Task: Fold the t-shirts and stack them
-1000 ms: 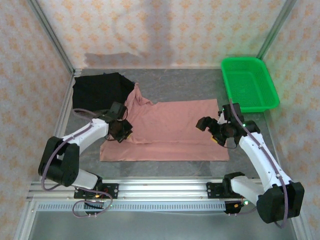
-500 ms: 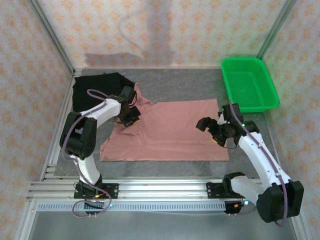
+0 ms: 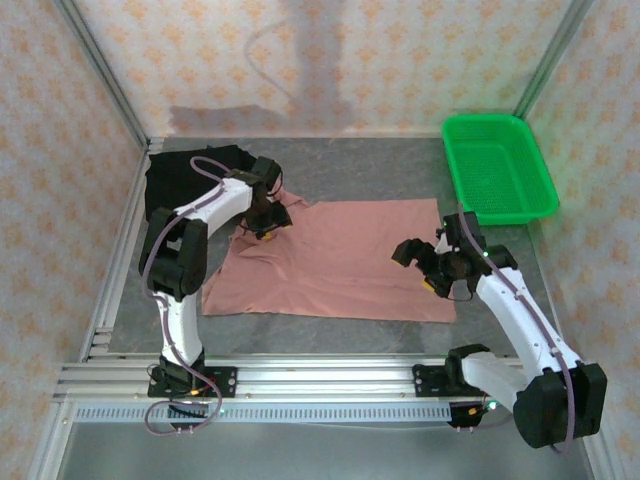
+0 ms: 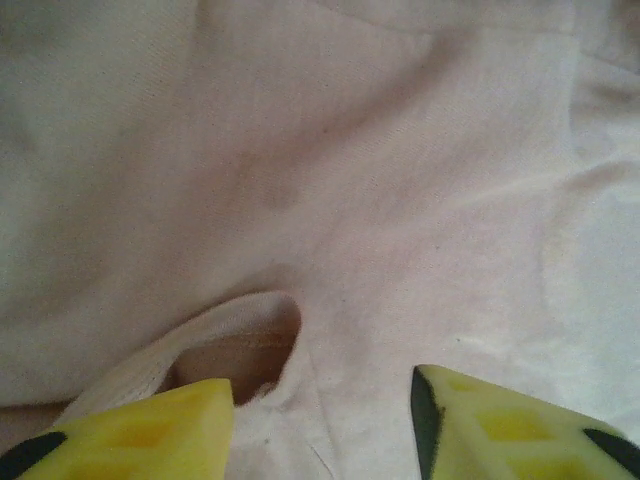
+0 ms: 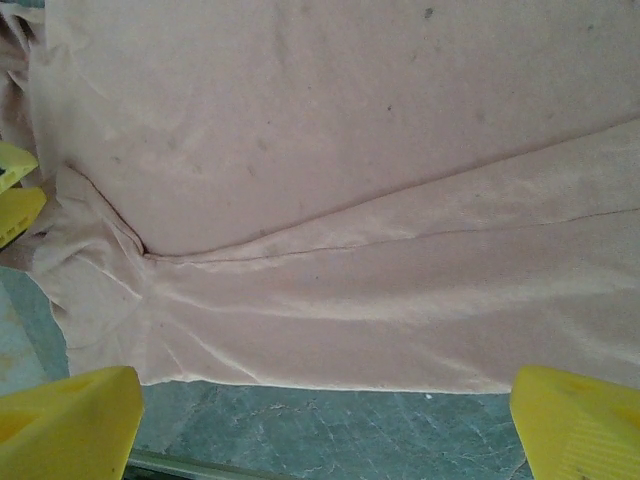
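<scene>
The left arm partly covers the black shirt. Left hand and right hand hang released over the pink shirt, green basket beyond.

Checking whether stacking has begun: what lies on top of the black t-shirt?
No cloth shows on the black t-shirt. The left arm crosses above its right edge, hiding whether the pink t-shirt overlaps it there.

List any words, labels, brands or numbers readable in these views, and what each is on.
None can be read. The pink t-shirt shows only plain cloth, with no print facing up. The black t-shirt and the green basket carry no visible text.
</scene>
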Robot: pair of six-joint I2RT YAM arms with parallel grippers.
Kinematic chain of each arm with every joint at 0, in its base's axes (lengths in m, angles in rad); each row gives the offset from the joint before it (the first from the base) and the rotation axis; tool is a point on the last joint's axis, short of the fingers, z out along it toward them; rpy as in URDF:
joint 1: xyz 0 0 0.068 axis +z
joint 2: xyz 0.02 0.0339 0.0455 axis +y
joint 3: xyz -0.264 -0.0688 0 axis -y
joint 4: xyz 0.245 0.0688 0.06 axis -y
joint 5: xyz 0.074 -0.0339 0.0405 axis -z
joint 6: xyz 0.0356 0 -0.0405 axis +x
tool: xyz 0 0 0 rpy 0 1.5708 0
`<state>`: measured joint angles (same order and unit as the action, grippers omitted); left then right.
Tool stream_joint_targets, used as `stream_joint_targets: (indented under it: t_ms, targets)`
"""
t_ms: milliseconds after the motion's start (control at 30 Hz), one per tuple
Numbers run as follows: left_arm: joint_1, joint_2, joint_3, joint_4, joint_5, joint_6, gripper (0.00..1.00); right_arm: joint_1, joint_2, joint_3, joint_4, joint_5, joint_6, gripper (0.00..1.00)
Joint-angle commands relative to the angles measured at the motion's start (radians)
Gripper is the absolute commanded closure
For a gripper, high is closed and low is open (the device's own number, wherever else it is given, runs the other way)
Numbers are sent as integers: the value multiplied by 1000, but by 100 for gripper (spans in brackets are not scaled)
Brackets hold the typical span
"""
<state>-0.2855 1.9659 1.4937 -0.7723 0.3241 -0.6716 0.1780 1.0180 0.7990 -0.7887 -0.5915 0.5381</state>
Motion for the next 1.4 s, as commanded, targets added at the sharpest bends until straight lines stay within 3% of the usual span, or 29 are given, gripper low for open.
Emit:
stream_joint_targets:
  t_ms: [0, 133, 267, 433, 600, 867, 1367]
  targets:
    - [5, -166, 42, -41, -56, 0, 41, 8, -10, -14, 17, 11, 19, 5]
    - [20, -342, -42, -55, -76, -51, 33, 37, -4, -22, 38, 17, 34, 5]
    - [52, -482, -215, -84, -76, -67, 40, 90, 28, -21, 78, 34, 55, 4]
    - [102, -597, -489, -55, -42, -85, 79, 153, 102, -5, 131, 54, 71, 5]
    - [112, -588, -602, 17, -31, -108, 98, 171, 137, 11, 148, 58, 74, 5]
    - [116, -399, -561, 121, -95, -132, 100, 173, 115, -1, 141, 59, 74, 5]
    - [112, -135, -232, 107, -107, -79, 100, 173, 53, -68, 147, 68, 94, 5]
